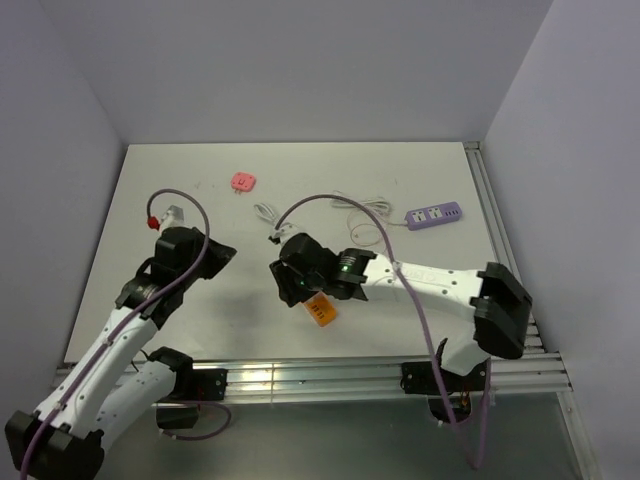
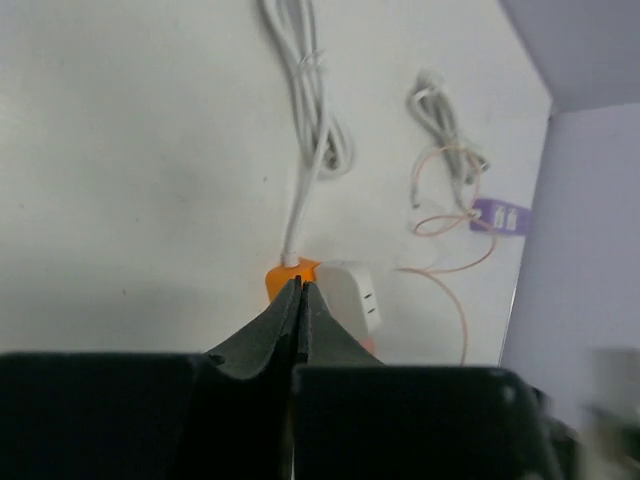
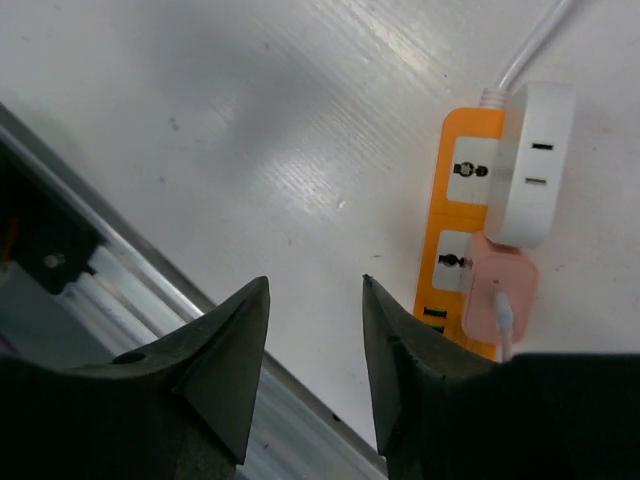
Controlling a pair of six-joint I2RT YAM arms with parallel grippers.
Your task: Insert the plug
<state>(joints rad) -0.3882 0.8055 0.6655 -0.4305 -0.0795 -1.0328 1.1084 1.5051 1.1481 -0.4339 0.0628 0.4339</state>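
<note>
An orange power strip (image 3: 455,230) lies near the table's front edge; in the top view (image 1: 321,311) it is just below my right wrist. A white adapter (image 3: 535,160) sits in its far socket, and a pale pink plug (image 3: 498,290) with a thin white lead sits on a nearer socket. My right gripper (image 3: 315,285) is open and empty above bare table, to the left of the strip. My left gripper (image 2: 300,285) is shut and empty, its tips pointing at the strip's end (image 2: 285,272) from a distance. A second pink plug (image 1: 243,181) lies loose at the back.
A purple power strip (image 1: 433,215) lies at the back right with a thin pinkish cable (image 1: 362,232). A bundled white cable (image 1: 266,212) lies mid-table. A small red and white piece (image 1: 165,217) is part of my left arm. The metal rail (image 1: 330,378) runs along the front edge.
</note>
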